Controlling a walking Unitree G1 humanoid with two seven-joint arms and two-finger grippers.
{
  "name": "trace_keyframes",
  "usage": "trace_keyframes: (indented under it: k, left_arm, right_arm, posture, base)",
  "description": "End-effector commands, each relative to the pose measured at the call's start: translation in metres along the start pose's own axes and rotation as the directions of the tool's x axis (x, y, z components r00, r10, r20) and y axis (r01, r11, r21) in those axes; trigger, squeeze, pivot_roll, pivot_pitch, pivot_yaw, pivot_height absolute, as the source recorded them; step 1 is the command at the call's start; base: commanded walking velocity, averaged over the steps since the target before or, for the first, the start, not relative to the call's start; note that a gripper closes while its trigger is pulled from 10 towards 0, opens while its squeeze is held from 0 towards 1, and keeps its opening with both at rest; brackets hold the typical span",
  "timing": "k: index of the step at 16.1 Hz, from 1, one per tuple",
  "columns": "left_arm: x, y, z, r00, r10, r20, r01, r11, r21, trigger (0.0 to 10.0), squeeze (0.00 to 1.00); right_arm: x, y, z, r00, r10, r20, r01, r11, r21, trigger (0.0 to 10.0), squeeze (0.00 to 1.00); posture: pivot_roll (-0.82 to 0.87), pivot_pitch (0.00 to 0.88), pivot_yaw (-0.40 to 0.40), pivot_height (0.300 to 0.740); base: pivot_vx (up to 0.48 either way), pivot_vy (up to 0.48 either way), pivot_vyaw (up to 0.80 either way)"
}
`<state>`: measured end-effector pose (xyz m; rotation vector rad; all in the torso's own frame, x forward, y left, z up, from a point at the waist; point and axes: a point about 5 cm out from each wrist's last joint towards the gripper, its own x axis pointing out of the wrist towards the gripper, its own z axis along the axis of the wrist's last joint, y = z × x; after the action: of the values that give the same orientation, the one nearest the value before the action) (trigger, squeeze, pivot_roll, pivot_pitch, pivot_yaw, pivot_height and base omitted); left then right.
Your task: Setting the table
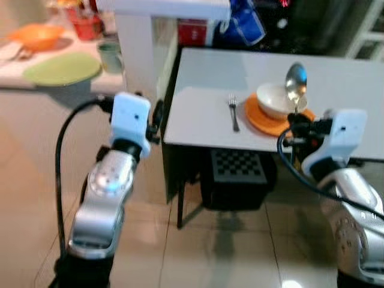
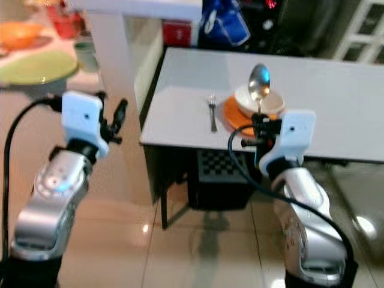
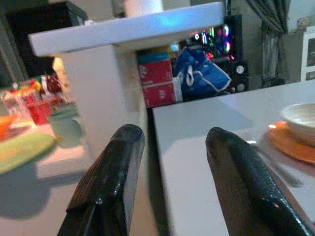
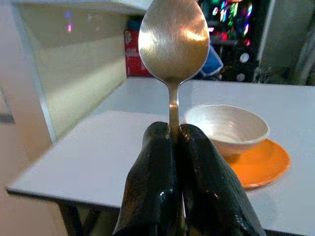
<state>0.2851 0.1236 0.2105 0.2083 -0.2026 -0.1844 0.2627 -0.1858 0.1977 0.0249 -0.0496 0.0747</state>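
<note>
Steel spoon (image 4: 173, 46), brushed bowl upward, pinched by its handle in the right gripper (image 4: 176, 142) at centre frame, before the white bowl (image 4: 227, 129) on an orange plate (image 4: 268, 164). Left gripper (image 3: 170, 147) spread, empty.

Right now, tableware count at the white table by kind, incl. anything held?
Spoon: 1, held in right end effector
Fork: 1
Bowl: 1
Orange plate: 1
Total: 4
</note>
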Motion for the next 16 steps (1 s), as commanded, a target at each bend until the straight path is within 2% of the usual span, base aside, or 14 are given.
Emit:
trace_keyframes:
  k: [1, 8, 11, 16]
  left_arm:
    - [0.0007, -0.0008, 0.0007, 1.000, -0.001, 0.005, 0.001, 1.000, 0.013, 10.0, 0.00]
    - [0.0017, 0.0052, -0.0013, 1.000, 0.013, -0.002, -0.013, 1.000, 0.020, 10.0, 0.00]
    - [0.0023, 0.0048, -0.0013, 1.000, 0.012, -0.003, -0.012, 1.000, 0.018, 10.0, 0.00]
    - [0.0034, 0.0042, -0.0010, 1.000, 0.014, -0.004, -0.014, 1.000, 0.020, 10.0, 0.00]
  right_arm:
    - [0.0015, -0.0026, 0.0050, 1.000, -0.013, 0.017, 0.013, 1.000, -0.017, 10.0, 0.00]
    - [0.0032, -0.0017, 0.0040, 1.000, -0.001, 0.002, 0.001, 1.000, -0.015, 10.0, 0.00]
    - [0.0022, -0.0035, 0.0015, 1.000, -0.016, -0.008, 0.017, 1.000, 0.025, 10.0, 0.00]
    - [0.0038, 0.0005, -0.0023, 0.999, 0.007, -0.042, -0.005, 0.999, 0.037, 10.0, 0.00]
  posture:
    - [-0.08, 0.000, -0.019, 0.740]
    - [-0.08, 0.000, -0.017, 0.740]
    - [-0.08, 0.000, -0.020, 0.740]
    - [-0.08, 0.000, -0.019, 0.740]
  base:
    - [0.000, -0.480, 0.80]
    - [0.000, -0.476, 0.77]
    - [0.000, -0.480, 0.00]
    - [0.000, -0.480, 0.00]
